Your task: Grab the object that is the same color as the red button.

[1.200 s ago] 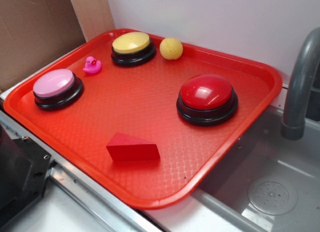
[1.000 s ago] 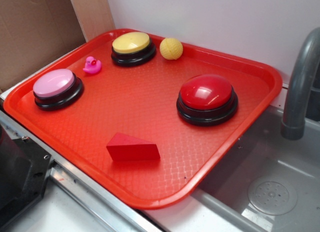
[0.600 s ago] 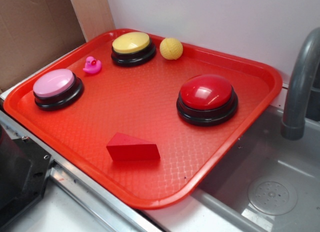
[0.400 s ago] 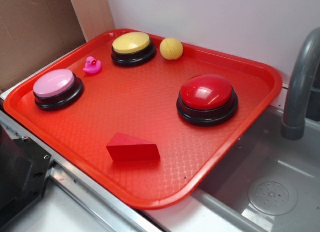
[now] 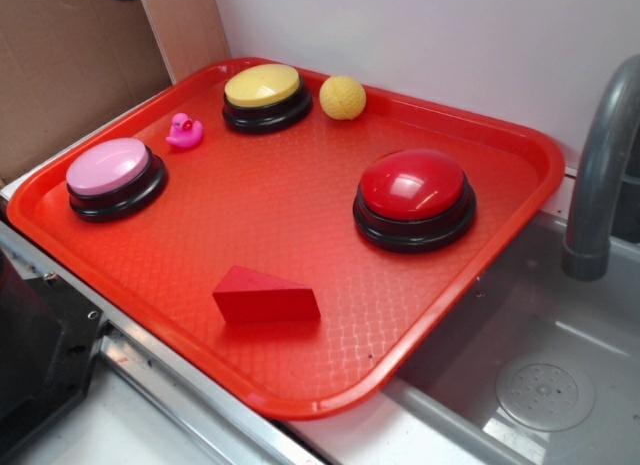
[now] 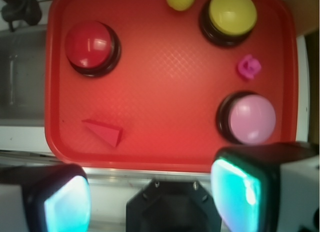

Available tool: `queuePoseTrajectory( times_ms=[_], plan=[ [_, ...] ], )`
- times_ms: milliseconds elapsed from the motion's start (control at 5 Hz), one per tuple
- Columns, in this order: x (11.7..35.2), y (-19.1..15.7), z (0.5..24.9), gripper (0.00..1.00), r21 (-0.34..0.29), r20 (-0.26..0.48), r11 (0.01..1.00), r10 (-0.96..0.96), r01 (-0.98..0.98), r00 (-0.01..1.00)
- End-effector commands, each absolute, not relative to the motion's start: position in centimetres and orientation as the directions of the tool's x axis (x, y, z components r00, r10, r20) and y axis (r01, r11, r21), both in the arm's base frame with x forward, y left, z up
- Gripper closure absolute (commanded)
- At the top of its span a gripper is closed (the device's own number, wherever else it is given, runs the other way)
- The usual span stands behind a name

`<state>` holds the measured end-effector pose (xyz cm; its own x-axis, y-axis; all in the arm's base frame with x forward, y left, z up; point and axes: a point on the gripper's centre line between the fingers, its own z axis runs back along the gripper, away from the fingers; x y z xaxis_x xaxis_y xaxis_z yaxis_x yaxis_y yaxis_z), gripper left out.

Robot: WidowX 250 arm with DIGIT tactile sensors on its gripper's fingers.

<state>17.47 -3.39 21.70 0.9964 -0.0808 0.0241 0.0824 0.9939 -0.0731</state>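
In the exterior view you have the red wedge block [image 5: 265, 296] lying flat on the red tray [image 5: 300, 210], near its front edge and well apart from the red button [image 5: 414, 198], which sits toward the right side. The pink button [image 5: 114, 176], pink duck [image 5: 184, 132], yellow button [image 5: 266, 96] and yellow ball [image 5: 342, 97] line the left and back of the tray; a grey faucet [image 5: 603, 175] stands beyond its right rim. Only a dark sliver of the arm shows at the top left. In the wrist view the gripper [image 6: 150, 192] hangs high above the tray's near rim, its two fingers [image 6: 240, 187] spread wide with nothing between them, and the wedge block [image 6: 104, 131] lies ahead and to the left. You look to be at the approach step: next, swing over the wedge, line the jaws across its narrow faces, then descend.
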Motion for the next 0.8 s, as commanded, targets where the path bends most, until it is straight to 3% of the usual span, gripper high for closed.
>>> queuePoseTrajectory(
  times_ms=[0, 400, 600],
  plan=[
    [19.4, -10.4, 21.4, 0.0, -0.115, 0.052, 0.926, -0.355, 0.359, 0.933],
    [16.5, -18.3, 21.8, 0.0, -0.057, 0.096, 0.749, -0.654, 0.66, 0.75],
    [15.6, -20.2, 21.3, 0.0, -0.088, 0.102, 0.674, -0.726, 0.733, 0.68]
  ],
)
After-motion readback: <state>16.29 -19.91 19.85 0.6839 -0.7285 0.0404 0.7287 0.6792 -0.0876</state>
